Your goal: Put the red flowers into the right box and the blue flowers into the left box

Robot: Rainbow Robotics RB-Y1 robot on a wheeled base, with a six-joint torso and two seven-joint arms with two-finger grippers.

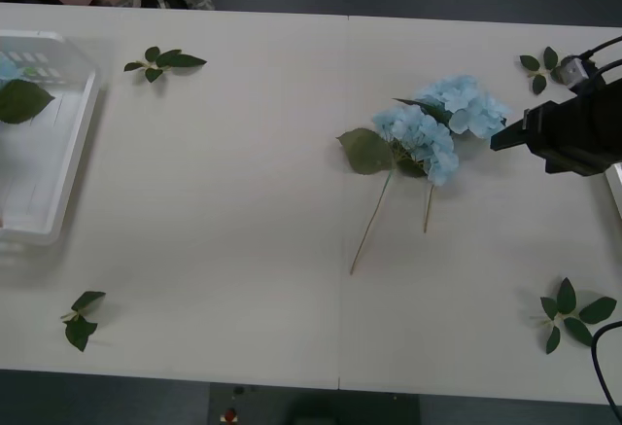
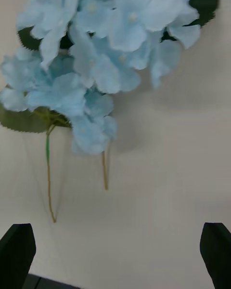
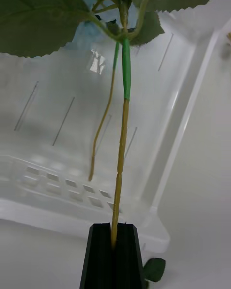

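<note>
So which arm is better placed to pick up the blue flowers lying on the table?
The right. The right gripper is open and hovers just beside the blue flowers. The left gripper is shut on a flower stem over the left box.

Right arm (image 1: 573, 133): black, boxy housing, black cables, grey connector at far right. Right gripper (image 2: 115, 255) fingers black, blunt. Left gripper (image 3: 114, 255) fingers black, flat-sided.

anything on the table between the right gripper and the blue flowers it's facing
No. In the right wrist view, bare table separates the open right gripper from the blue flowers; only their stem ends reach toward it.
</note>
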